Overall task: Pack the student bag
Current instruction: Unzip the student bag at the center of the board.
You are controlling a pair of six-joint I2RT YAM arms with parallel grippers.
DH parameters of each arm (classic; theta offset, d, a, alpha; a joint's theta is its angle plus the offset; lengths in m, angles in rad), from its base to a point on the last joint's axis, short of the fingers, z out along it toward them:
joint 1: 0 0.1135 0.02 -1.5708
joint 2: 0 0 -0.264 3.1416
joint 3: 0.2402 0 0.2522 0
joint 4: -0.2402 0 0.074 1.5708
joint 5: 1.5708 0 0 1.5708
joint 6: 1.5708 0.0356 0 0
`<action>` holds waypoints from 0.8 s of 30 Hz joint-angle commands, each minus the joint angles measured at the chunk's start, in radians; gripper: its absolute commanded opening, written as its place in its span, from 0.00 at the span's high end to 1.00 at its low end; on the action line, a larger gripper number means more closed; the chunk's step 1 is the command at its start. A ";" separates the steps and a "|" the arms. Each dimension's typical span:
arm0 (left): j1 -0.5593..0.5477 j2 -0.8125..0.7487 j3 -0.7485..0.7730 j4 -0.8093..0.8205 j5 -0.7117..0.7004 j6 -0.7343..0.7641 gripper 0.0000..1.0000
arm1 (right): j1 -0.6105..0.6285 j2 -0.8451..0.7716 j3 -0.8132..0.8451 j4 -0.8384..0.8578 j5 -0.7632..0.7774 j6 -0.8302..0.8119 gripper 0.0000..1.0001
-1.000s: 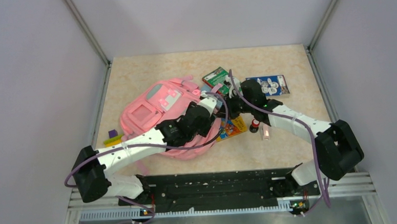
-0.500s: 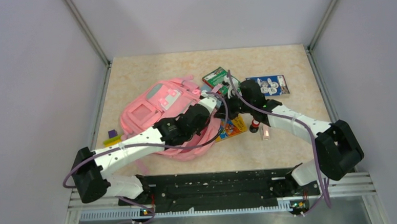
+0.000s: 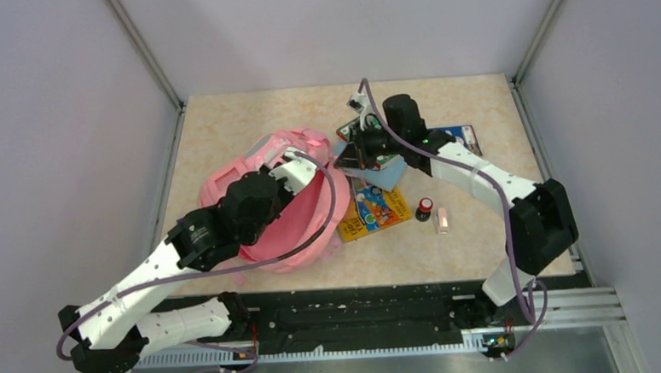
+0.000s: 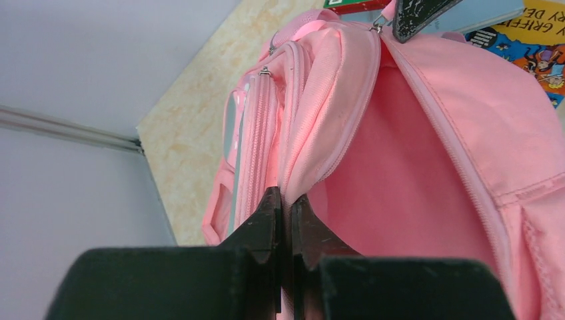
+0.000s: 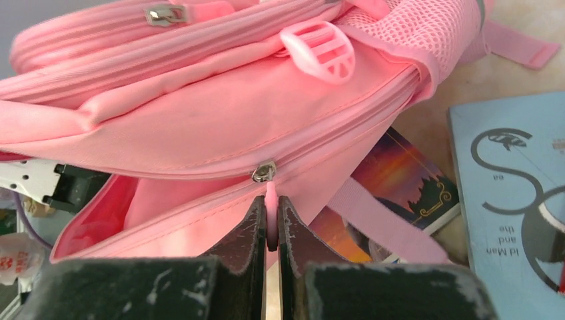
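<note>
Two clamps hold the bag [image 3: 299, 227], which lies on its side left of middle on the tabletop [image 3: 221, 115], mouth toward the right edge. The left end effector [image 4: 282, 195] is pinched together on the mouth's upper lip [image 4: 313, 160], and the right end effector [image 5: 270, 201] on the zip pull [image 5: 269, 189]. To do this well, I judge, lift the lip steadily while drawing the pull along its track, not across it, so the teeth part without bunching. A comic [image 3: 378, 208] lies just beside the mouth. Plain grey walls [image 3: 50, 124] close three sides of the beige, marbled tabletop.
</note>
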 commanded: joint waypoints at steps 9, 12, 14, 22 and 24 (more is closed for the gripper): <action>0.007 -0.142 0.158 0.148 -0.001 0.120 1.00 | -0.015 0.329 0.232 -0.031 -0.115 -0.005 1.00; 0.007 -0.148 0.163 0.140 0.000 0.113 1.00 | -0.014 0.395 0.270 0.018 -0.130 0.021 1.00; 0.007 -0.151 0.166 0.135 0.005 0.109 1.00 | -0.014 0.430 0.293 0.057 -0.133 0.042 1.00; 0.007 -0.154 0.146 0.147 -0.009 0.108 1.00 | -0.014 0.525 0.406 0.101 -0.100 0.082 1.00; 0.009 -0.143 0.119 0.172 -0.057 0.120 1.00 | -0.014 0.519 0.418 0.099 -0.084 0.084 1.00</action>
